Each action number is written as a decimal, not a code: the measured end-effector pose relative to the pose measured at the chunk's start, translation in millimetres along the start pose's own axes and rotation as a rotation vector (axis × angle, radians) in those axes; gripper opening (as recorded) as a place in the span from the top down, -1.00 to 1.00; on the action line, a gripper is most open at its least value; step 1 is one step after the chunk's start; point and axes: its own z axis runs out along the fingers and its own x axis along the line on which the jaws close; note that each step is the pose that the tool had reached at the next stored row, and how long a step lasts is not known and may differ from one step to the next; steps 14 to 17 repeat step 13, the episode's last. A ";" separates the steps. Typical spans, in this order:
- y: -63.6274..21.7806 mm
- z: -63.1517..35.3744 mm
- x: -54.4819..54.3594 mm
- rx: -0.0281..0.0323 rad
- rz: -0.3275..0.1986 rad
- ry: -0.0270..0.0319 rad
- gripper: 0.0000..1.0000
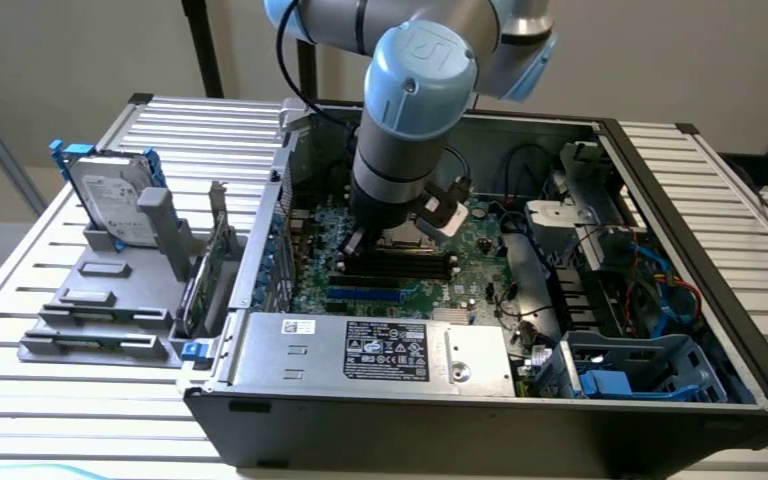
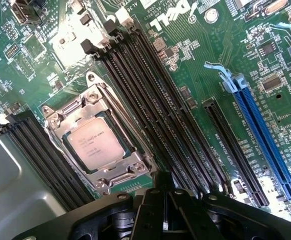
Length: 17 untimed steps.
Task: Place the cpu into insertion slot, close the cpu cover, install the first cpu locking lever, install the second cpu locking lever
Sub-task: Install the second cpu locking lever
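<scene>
Arm [image 1: 404, 130] vertical, wrist pointing down; gripper [image 2: 166, 210] fingers closed, empty.

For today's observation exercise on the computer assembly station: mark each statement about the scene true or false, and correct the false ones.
1. The cpu sits in the insertion slot. True.
2. The cpu cover lies closed over the chip. True.
3. The gripper holds the cpu. False: it is shut on nothing, above the board.
4. The hard drive lies inside the computer case. False: it stands in a grey rack outside.

Robotics lab: open PC case [image 1: 704, 400] on slatted metal bench [image 1: 37, 400].
</scene>
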 end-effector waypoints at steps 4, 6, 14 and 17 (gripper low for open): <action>-3.4 -13.1 3.2 -0.0003 0.000 -0.0008 0.79; -4.7 -18.2 4.4 -0.0003 0.000 -0.0009 0.79; -5.5 -20.9 5.0 -0.0003 0.000 -0.0008 0.79; -5.5 -20.9 5.0 -0.0003 0.000 -0.0008 0.79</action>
